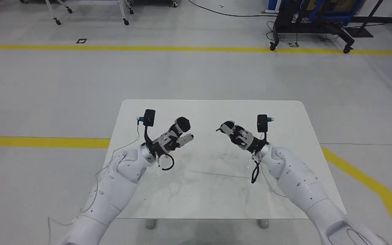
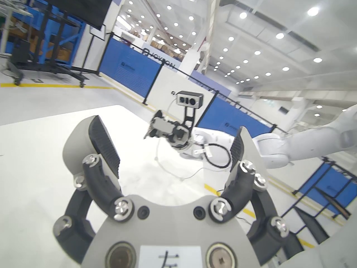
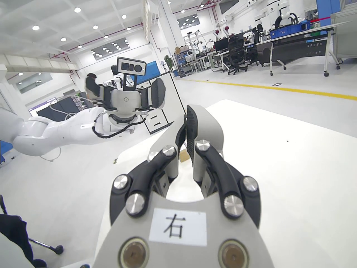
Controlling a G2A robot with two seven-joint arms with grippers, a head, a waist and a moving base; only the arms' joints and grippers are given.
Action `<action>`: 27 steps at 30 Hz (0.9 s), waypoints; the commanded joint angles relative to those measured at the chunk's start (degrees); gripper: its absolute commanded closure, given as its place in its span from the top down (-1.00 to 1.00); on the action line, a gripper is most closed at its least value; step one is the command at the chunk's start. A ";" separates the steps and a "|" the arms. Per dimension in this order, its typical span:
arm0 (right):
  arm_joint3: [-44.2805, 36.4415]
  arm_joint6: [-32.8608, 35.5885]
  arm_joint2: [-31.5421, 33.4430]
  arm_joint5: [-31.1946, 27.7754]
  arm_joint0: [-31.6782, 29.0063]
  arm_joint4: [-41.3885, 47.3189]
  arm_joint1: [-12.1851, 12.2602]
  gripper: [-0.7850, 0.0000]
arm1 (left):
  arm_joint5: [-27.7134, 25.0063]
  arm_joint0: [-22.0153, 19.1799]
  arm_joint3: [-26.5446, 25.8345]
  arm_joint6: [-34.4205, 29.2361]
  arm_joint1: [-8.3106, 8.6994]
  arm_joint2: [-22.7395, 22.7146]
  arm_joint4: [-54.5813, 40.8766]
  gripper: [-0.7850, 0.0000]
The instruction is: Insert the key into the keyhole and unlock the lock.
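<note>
My left gripper (image 1: pixel 185 130) hangs open above the middle of the white table (image 1: pixel 288 116), a little left of centre. Its two ribbed pads (image 2: pixel 104 140) stand wide apart with nothing between them. My right gripper (image 1: pixel 222 128) faces it from a short distance, also raised off the table. It is shut, with the ribbed pads (image 3: pixel 192 124) pressed together, and I can make out a small thin thing, likely the key, held in them. The left wrist view has the right gripper (image 2: pixel 149 133) ahead of it, and the right wrist view has the left gripper (image 3: pixel 124 85) ahead of it.
The tabletop (image 3: pixel 279 154) is bare white under both arms. Black cables (image 1: pixel 164 160) loop off each wrist. Around the table lies grey floor with a yellow line (image 1: pixel 184 48), and wheeled racks (image 1: pixel 312 24) stand far behind.
</note>
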 commanded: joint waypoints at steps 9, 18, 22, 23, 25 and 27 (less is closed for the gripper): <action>-0.09 0.55 -3.06 0.00 1.20 4.55 0.11 -1.00 | -0.01 -5.38 6.98 -24.73 -0.98 3.63 -25.58 1.00; -2.00 4.62 -2.42 1.30 -0.57 11.34 -0.29 -1.00 | -0.01 -5.77 8.92 -28.28 -3.20 1.80 -19.77 1.00; -2.36 8.33 -2.94 0.00 -0.54 16.17 -0.76 -1.00 | -0.01 -5.93 9.57 -26.52 -4.30 2.04 -16.60 0.83; -2.34 9.17 -3.00 0.00 -0.45 17.01 -0.84 -1.00 | -0.01 -6.09 9.88 -26.12 -4.54 2.18 -15.70 0.66; -2.49 10.54 -3.04 0.00 -0.32 18.27 -0.97 -1.00 | -0.01 -6.40 10.42 -24.99 -5.00 2.48 -14.09 0.51; -2.89 11.82 -3.16 0.00 -0.36 19.68 -1.05 -1.00 | -0.01 -6.66 10.84 -23.88 -5.39 2.76 -12.75 0.44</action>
